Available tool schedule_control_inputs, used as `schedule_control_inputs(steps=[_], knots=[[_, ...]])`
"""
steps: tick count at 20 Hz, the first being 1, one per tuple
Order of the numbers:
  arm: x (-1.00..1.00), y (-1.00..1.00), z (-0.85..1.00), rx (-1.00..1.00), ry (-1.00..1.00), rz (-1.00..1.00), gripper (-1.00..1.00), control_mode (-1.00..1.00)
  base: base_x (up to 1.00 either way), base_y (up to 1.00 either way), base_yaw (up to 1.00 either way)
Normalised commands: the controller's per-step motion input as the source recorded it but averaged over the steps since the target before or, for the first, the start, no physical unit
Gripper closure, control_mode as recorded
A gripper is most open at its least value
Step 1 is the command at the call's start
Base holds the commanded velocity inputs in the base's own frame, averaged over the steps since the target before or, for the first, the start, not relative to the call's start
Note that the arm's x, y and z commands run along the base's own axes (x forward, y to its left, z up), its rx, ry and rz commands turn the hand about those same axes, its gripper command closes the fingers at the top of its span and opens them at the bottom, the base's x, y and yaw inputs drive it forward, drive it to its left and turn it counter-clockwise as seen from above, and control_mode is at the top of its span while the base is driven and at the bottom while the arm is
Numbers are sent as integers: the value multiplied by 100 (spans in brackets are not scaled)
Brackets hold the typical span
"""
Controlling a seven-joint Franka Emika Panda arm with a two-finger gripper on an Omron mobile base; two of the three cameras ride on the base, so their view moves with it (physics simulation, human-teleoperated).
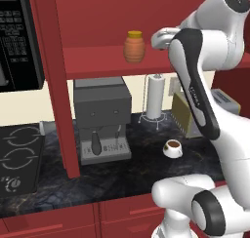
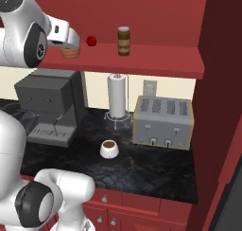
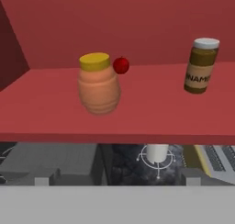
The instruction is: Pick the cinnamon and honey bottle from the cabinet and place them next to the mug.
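The orange ribbed honey bottle [image 3: 97, 84] with a yellow lid stands on the red cabinet shelf [image 3: 46, 113], straight ahead of my gripper [image 3: 117, 182]. The gripper is open, its tips wide apart, and sits a little in front of the shelf's edge with nothing between the fingers. The brown cinnamon [image 3: 201, 65] jar with a grey cap stands farther right on the same shelf [image 2: 156, 59]. From the left base view the honey bottle [image 1: 134, 47] is left of my hand. The white mug [image 2: 109, 148] with brown liquid rests on the dark counter below [image 1: 172, 148].
A small red ball [image 3: 121, 65] lies just behind the honey bottle. Under the shelf stand a grey coffee machine [image 1: 102, 117], a paper towel holder [image 1: 155, 96] and a toaster [image 2: 163, 121]. The cabinet's red post [image 1: 56, 86] rises left of the coffee machine.
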Motion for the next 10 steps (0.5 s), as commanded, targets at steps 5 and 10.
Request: schedule_control_inputs(steps=[5, 10], knots=[[7, 4, 0, -2, 4, 0, -100, -100, 0, 0, 0], [18, 16, -12, 0, -5, 0, -100, -100, 0, 0, 0]])
